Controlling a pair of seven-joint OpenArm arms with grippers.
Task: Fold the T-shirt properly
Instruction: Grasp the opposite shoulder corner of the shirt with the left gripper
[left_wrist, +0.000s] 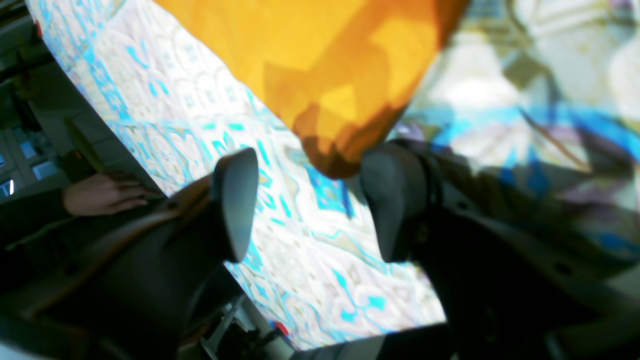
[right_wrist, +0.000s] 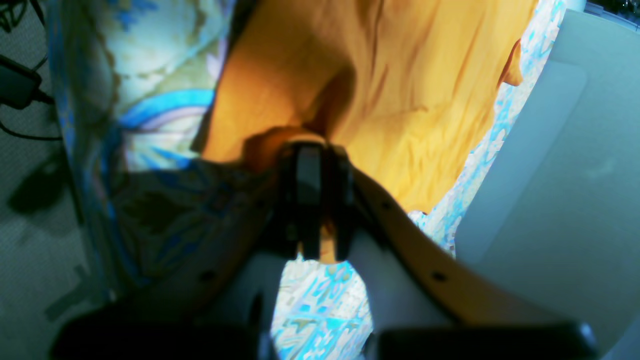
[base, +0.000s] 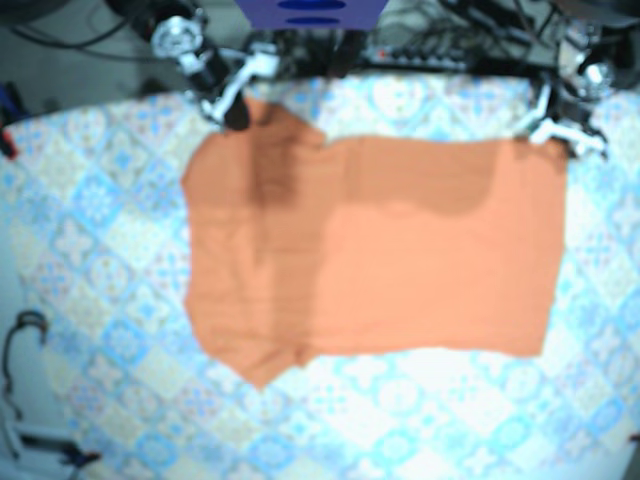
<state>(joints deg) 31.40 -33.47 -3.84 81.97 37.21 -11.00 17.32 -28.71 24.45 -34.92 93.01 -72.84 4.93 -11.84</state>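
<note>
T-shirt (base: 380, 250) mostly flat on surface (base: 100, 250), folding barely begun; right gripper (right_wrist: 312, 150) pinched its corner, left gripper (left_wrist: 310, 172) spread.

The orange T-shirt (base: 370, 250) lies spread nearly flat across the middle of the blue-patterned bench (base: 90, 300). In the base view it runs left to right, sleeves jutting at its left end, straight hem at its right, lightly wrinkled.
</note>
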